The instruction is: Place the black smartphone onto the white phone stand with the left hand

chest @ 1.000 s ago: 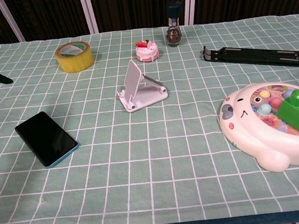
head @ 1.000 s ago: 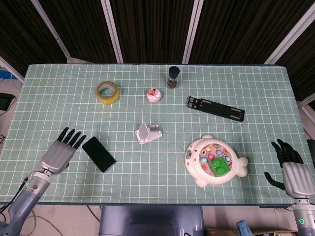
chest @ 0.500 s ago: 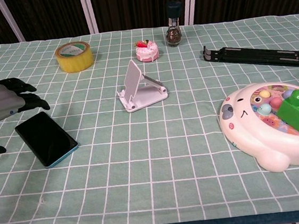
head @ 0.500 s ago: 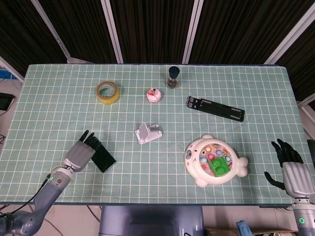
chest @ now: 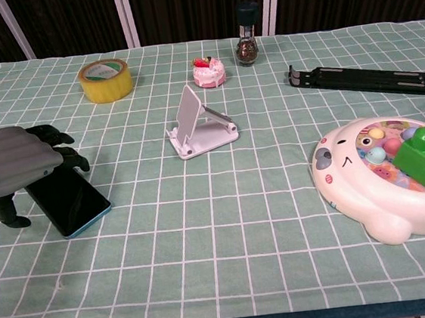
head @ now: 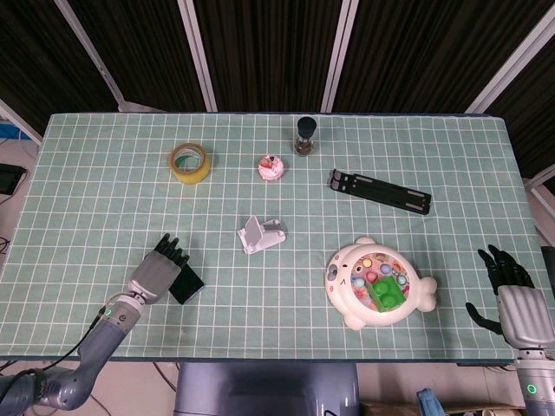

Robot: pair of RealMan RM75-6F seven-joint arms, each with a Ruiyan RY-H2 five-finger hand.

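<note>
The black smartphone [chest: 69, 201] lies flat on the green checked cloth at the front left, partly covered in the head view [head: 186, 282]. My left hand [head: 159, 273] hovers over its left end with fingers partly curled downward; the chest view shows the hand [chest: 11, 161] above the phone, thumb hanging down beside it, gripping nothing. The white phone stand [head: 260, 234] stands folded open in the middle of the table, also seen in the chest view [chest: 197, 122], well to the right of the phone. My right hand [head: 512, 295] hovers open at the table's front right corner, away from everything.
A yellow tape roll [head: 190, 162], a small pink cake toy [head: 271, 166] and a pepper grinder [head: 305, 135] stand along the back. A black folded stand [head: 379, 191] lies at the back right. A white seal-shaped toy tray [head: 377, 284] sits front right.
My left hand has moved right from beside the phone to over its left end, covering part of it. The phone and the right hand have not moved.
</note>
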